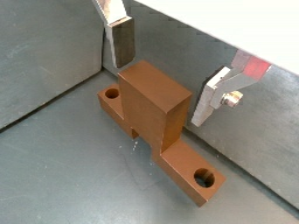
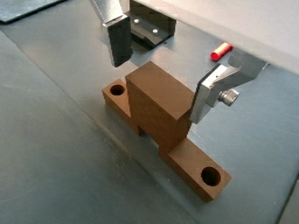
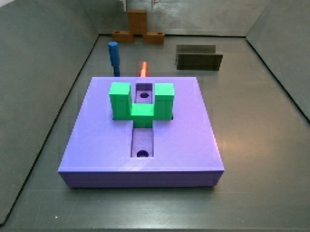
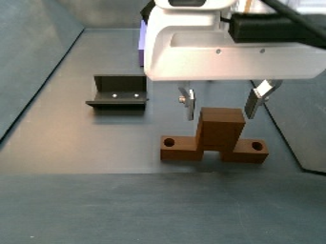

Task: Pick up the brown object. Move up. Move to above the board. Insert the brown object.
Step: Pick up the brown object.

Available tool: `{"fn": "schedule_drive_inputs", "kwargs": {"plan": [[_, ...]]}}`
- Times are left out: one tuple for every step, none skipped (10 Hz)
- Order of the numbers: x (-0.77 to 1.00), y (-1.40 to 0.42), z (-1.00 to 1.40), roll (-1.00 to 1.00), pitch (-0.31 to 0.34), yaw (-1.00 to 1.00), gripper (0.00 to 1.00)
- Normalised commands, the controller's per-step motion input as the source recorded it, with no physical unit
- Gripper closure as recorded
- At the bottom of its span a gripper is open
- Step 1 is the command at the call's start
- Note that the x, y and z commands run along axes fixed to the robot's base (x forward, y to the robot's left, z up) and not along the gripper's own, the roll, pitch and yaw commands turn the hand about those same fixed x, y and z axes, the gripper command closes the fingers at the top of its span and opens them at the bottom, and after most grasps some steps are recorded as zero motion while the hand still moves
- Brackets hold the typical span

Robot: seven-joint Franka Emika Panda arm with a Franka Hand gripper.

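Note:
The brown object [image 1: 155, 103] is an orange-brown T-shaped block that lies on the grey floor, its thick stem standing up and a round hole at each end of its flat bar. It shows in both wrist views [image 2: 158, 105] and in both side views [image 4: 219, 135] [image 3: 145, 35]. My gripper [image 1: 166, 70] is open, with both fingers still above the top of the stem. The purple board [image 3: 182, 136] lies apart from it and bears a green U-shaped block [image 3: 141, 101] over its groove.
The dark L-shaped fixture [image 4: 117, 93] stands near the block and shows behind one finger [image 2: 149, 31]. A blue peg [image 3: 114, 56] and a thin orange-red peg [image 3: 143, 69] stand beyond the board. Grey walls enclose the floor.

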Motion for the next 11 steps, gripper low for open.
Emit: {"fn": "schedule_drive_inputs", "kwargs": {"plan": [[0.0, 0.04, -0.14, -0.2, -0.187, -0.04, 0.0], [0.0, 0.04, -0.11, -0.16, -0.144, -0.03, 0.0], [0.0, 0.01, -0.13, -0.11, -0.124, -0.03, 0.0], [0.0, 0.01, -0.2, -0.07, -0.127, -0.04, 0.0], [0.0, 0.0, -0.23, -0.04, -0.119, -0.06, 0.0], [0.0, 0.0, -0.25, -0.03, -0.121, -0.07, 0.0], [0.0, 0.0, -0.26, -0.03, -0.123, -0.07, 0.0], [0.0, 0.0, -0.25, -0.04, -0.13, -0.07, 0.0], [0.0, 0.0, -0.23, -0.06, -0.129, -0.06, 0.0], [0.0, 0.0, -0.23, -0.06, -0.136, -0.07, 0.0], [0.0, 0.0, -0.21, -0.05, -0.116, -0.06, 0.0]]}}
